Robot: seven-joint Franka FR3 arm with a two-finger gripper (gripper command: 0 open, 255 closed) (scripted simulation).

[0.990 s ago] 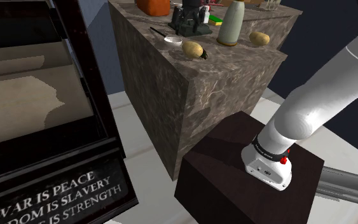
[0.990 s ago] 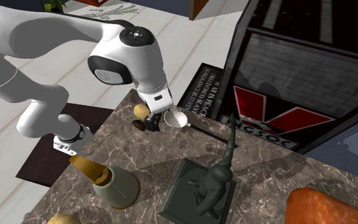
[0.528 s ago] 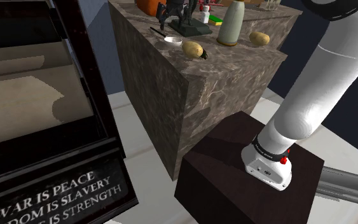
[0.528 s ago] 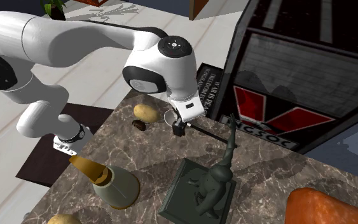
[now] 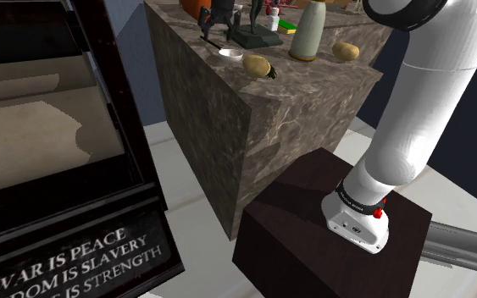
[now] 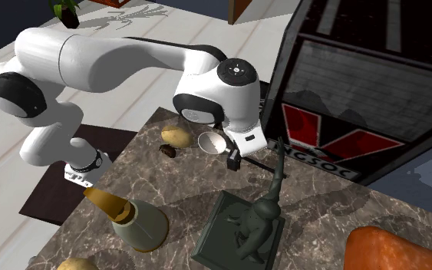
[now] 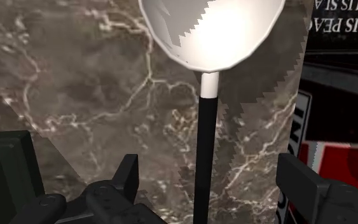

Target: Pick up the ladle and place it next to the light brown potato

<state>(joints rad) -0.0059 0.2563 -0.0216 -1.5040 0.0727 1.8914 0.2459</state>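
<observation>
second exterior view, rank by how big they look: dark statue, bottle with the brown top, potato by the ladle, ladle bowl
1. dark statue
2. bottle
3. potato and ladle bowl: these look about alike, so not ranked.
The statue and the bottle also sit nearer the camera, which may enlarge them.

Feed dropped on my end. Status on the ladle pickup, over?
Tool open, straddling ladle handle, no contact. Ladle flat on marble counter, bowl near light brown potato. Dark figurine close beside handle.
</observation>
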